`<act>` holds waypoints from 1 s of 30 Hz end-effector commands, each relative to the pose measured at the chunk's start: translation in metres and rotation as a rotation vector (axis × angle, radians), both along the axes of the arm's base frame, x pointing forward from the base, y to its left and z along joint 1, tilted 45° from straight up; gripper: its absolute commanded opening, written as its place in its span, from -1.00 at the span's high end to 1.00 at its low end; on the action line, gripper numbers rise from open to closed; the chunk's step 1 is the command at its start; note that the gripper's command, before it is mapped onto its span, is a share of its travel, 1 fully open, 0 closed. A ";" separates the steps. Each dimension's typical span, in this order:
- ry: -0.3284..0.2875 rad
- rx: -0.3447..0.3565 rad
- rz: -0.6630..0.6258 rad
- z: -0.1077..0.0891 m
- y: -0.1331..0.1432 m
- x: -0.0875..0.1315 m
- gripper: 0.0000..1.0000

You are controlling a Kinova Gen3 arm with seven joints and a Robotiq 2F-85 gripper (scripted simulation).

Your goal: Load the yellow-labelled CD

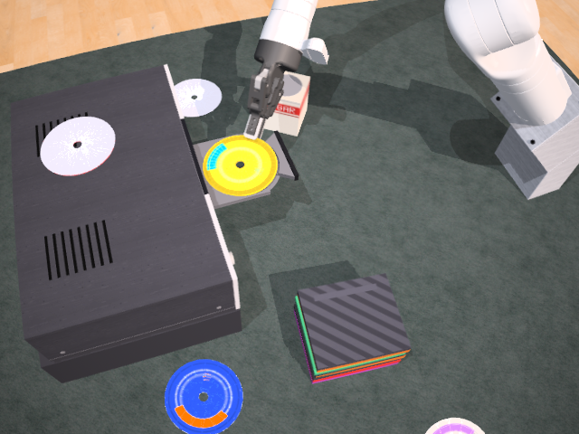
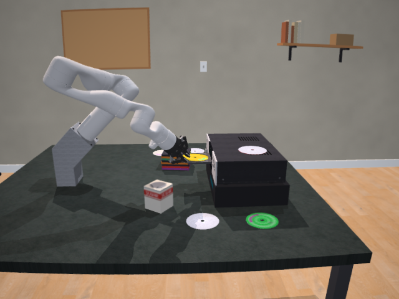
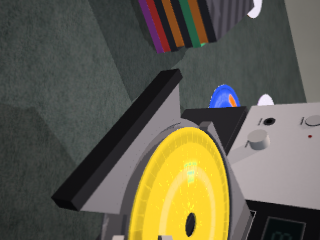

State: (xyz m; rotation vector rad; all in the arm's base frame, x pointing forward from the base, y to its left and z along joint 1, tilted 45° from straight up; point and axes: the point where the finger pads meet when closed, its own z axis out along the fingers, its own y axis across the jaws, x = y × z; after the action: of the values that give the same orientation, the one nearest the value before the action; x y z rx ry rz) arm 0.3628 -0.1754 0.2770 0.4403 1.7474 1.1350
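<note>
The yellow-labelled CD [image 1: 247, 179] [image 2: 195, 157] [image 3: 175, 190] lies label-up over the tray [image 1: 222, 199] [image 3: 107, 192], which stands out of the player [image 1: 154, 210] [image 2: 251, 172] [image 3: 290, 170]. Grey tray shows round part of the disc; I cannot tell if it sits fully down in the recess. My gripper [image 1: 252, 136] [image 3: 141, 238] is slightly open, with a gap between the fingertips. It is tilted, at the disc's edge on the side away from the striped case stack. In the wrist view one fingertip overlaps the disc and the other is just outside it; contact is unclear.
A sugar box [image 1: 289, 118] [image 2: 158, 196] stands near the gripper. A white disc [image 1: 77, 156] lies on the player. A case stack [image 1: 353, 322] [image 2: 175, 166] [image 3: 175, 22], a blue CD [image 1: 203, 378], a green CD [image 2: 262, 225] and another white disc [image 1: 205, 105] [image 2: 202, 225] lie around.
</note>
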 end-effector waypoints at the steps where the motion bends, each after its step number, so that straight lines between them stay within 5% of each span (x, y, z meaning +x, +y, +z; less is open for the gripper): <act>1: 0.055 -0.057 -0.032 0.000 0.002 -0.002 0.52; 30: 0.218 -0.166 -0.156 0.003 0.005 -0.001 0.52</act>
State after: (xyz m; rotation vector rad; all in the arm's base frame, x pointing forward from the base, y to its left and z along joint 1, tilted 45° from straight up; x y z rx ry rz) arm 0.3628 -0.1707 0.2814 0.6019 1.9182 0.8843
